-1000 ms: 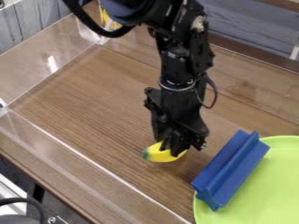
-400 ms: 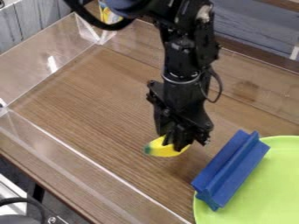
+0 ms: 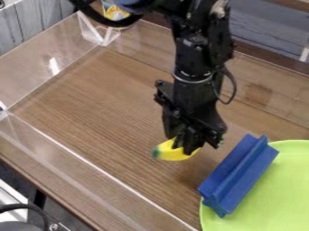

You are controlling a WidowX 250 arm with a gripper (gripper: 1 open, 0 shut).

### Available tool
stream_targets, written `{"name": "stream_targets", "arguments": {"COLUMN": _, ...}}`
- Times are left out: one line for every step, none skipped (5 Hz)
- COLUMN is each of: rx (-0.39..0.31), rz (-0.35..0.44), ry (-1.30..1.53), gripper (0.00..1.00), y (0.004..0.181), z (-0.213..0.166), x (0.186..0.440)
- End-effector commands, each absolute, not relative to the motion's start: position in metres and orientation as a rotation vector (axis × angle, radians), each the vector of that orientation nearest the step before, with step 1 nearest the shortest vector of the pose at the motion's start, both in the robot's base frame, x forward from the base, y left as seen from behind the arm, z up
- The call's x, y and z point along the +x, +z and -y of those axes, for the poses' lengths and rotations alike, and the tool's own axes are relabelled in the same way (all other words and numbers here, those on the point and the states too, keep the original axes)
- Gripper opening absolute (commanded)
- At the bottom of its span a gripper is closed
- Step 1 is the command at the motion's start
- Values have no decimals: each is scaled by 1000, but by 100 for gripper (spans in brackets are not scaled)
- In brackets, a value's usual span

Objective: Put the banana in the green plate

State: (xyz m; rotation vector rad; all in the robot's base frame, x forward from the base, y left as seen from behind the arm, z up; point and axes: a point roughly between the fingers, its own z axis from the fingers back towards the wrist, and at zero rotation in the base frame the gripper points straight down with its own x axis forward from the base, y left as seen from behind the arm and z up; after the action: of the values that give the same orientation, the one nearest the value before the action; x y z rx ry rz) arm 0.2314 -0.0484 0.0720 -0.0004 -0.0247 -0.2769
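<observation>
Behind everything you have grey, wood-grained boards, and below them a brown wooden counter (image 3: 90, 113) fenced by a clear, shiny barrier (image 3: 85, 171) along its near edge. Starting at the far left, you can see a dark cable and some dark equipment low in the corner, outside the barrier. Up at the back, partly behind the arm, sits a yellow item (image 3: 116, 13), too cut off for you to make out. Right of the middle, your black arm (image 3: 201, 59) reaches down from the top of the view, and its gripper (image 3: 185, 144) is closed on the yellow banana (image 3: 173, 152), whose dark greenish tip points left. The fingers hide part of the banana, and you cannot tell whether its underside touches the counter. To the right of it, apart from the gripper, the blue block (image 3: 238, 175) lies at a slant, overlapping the left side of the green plate (image 3: 276, 194). That plate fills your lower right corner and runs out of view; the banana is outside it, to its left.
</observation>
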Motion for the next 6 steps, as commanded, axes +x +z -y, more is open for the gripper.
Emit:
{"name": "stream_targets", "arguments": {"rx": 3, "rz": 97, "ry": -282, "gripper": 0, "y": 93, "z": 56, "x": 240}}
{"name": "stream_targets", "arguments": {"rx": 9, "rz": 109, "ry": -287, "gripper": 0, "y": 101, "z": 62, "x": 239}}
{"name": "stream_targets", "arguments": {"rx": 13, "rz": 118, "ry": -278, "gripper": 0, "y": 111, "z": 70, "x": 237}}
{"name": "stream_targets", "arguments": {"rx": 16, "rz": 128, "ry": -266, "gripper": 0, "y": 118, "z": 79, "x": 234}}
{"name": "stream_targets", "arguments": {"rx": 18, "rz": 141, "ry": -248, "gripper": 0, "y": 124, "z": 91, "x": 231}}
{"name": "stream_targets", "arguments": {"rx": 18, "rz": 158, "ry": -233, "gripper": 0, "y": 128, "z": 102, "x": 228}}
